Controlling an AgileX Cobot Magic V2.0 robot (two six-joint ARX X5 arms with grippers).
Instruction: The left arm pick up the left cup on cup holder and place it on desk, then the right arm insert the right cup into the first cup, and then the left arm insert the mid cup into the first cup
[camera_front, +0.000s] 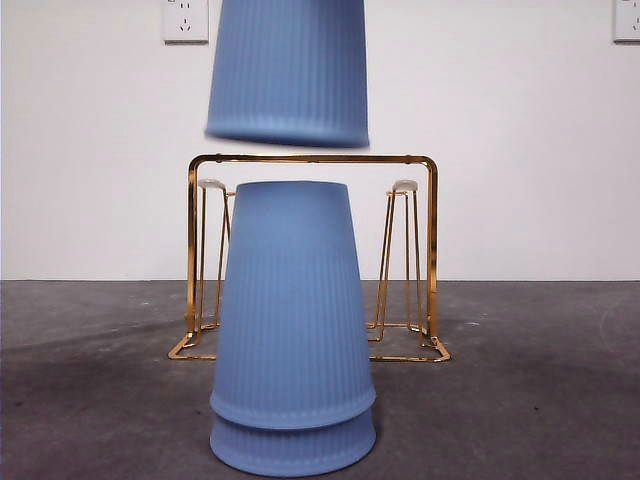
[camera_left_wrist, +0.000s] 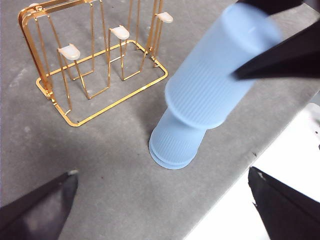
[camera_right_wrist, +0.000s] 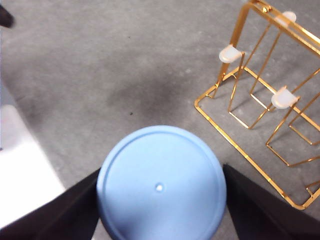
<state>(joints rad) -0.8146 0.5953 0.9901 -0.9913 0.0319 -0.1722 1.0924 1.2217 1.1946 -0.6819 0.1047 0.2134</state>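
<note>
Three blue ribbed cups were in view, all upside down. Two of them formed a nested stack (camera_front: 292, 330) standing on the dark grey tabletop (camera_front: 540, 400) just in front of the cup holder (camera_front: 312, 160), with the rim of the lower cup showing beneath the rim of the upper one. The third cup (camera_front: 288, 70) hung in the air directly above that stack, its rim clear of the stack's flat top and level with the top bar of the cup holder.

There was one cup holder, a gold wire rack, and all of its pale-tipped pegs (camera_left_wrist: 69, 51) stood bare. The front view showed two of them, one on each side behind the stack; the left wrist view showed three or more in a row.

The right end effector (camera_right_wrist: 161, 187) was clamped on the third cup, one black jaw pressed against each side of it, and its camera looked straight down onto the cup's round base above the tabletop beside the cup holder. In the left wrist view that same end effector appeared as a dark shape gripping the raised cup over the stack.

The left end effector (camera_left_wrist: 165, 200) hovered over the tabletop, back from the stack and on the side of it away from the cup holder, with its two jaws spread wide apart and nothing between them.
</note>
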